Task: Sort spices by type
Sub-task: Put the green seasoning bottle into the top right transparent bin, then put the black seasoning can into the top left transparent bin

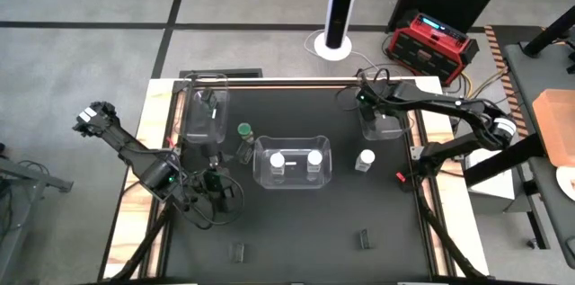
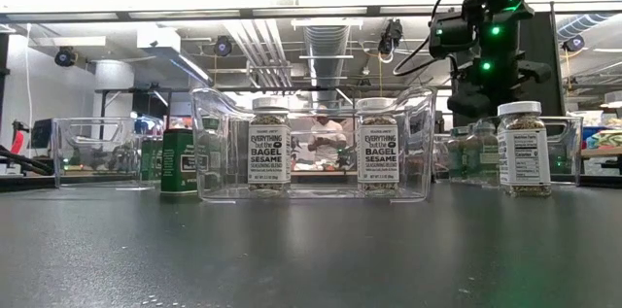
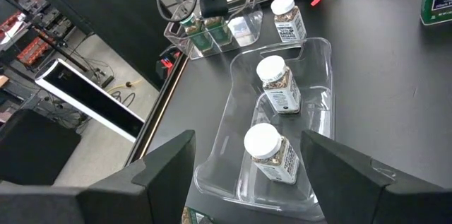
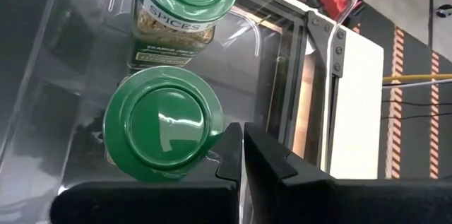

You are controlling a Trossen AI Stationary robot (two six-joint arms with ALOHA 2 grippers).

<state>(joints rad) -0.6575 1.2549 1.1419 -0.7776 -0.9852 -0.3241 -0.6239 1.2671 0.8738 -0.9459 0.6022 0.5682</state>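
A: So, where is the right gripper [image 4: 242, 155] now?

B: It hangs over the small clear plastic bin [image 1: 381, 123] at the far right of the black tabletop [image 1: 296, 222]. Its fingers [image 4: 282, 174] are pressed together and hold nothing. Two glass spice jars with round green lids [image 4: 164, 123] stand in that bin, just beside the fingers' tips and below them.

A: And the left gripper [image 3: 247, 174]?

B: Its fingers [image 3: 169, 164] are wide apart and empty. Ahead of them lies the clear rectangular plastic bin in the middle [image 3: 318, 47], with two white-lidded sesame seasoning jars [image 3: 269, 152] inside.

A: What is not sorted yet?

B: One white-lidded jar [image 1: 365, 159] stands alone on the tabletop between the middle bin and the right bin. One glass spice jar with a green lid [image 1: 244, 131] stands beside the middle bin, on its left.

A: Which step is it, you think?

B: I judge two of the green jars are placed, so the right arm is finishing there. Next it should rise clear, open the fingers, and go to the lone white-lidded jar, gripping the body under the lid.
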